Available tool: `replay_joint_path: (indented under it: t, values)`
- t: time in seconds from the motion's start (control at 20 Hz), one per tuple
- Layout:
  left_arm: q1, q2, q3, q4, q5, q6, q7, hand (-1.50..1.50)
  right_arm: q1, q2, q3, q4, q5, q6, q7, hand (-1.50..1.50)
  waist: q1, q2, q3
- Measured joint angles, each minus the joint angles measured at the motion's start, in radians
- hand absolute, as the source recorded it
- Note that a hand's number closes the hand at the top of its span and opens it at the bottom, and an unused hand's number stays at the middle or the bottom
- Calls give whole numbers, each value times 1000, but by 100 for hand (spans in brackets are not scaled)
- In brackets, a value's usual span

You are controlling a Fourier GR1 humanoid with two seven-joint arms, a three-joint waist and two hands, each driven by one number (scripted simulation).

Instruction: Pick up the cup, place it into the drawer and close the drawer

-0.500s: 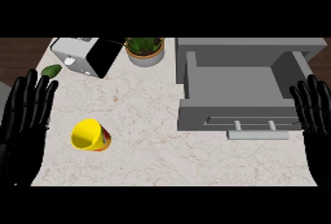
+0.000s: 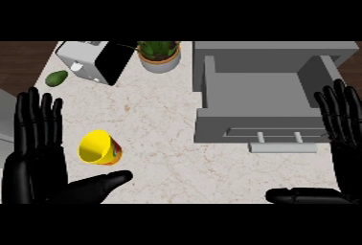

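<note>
A yellow cup (image 2: 99,148) stands upright on the marble counter, its mouth facing up. My left hand (image 2: 37,153) is open at the left edge, fingers straight up, thumb stretched out just below the cup without touching it. The grey drawer (image 2: 263,98) stands pulled out at the upper right, its inside bare and its handle (image 2: 283,146) at the front. At the right edge my right hand (image 2: 344,129) is open beside the drawer's front corner, fingers upright, thumb lying low along the bottom.
A toaster (image 2: 92,61) sits at the back left with a green avocado (image 2: 56,78) beside it. A potted plant (image 2: 158,55) stands left of the drawer's back. Bare marble counter (image 2: 184,167) spreads between cup and drawer.
Both hands have come further into view, their thumbs now showing along the bottom. The cup and drawer have not moved.
</note>
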Motion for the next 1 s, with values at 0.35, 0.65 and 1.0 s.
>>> replay_joint_path:
  t: [0.35,0.65,1.0]
  values:
    - [64,-9,-49,43,73,134,-60,-150,-43,-10,-25,66,0,28,-12,-150,2,0,0]
    - [151,-11,-35,115,137,174,-169,-150,-39,-9,-38,72,-6,47,-22,-150,3,0,0]
    - [179,-8,37,264,202,196,-278,-150,-67,-2,-53,132,6,52,-59,-150,3,1,0]
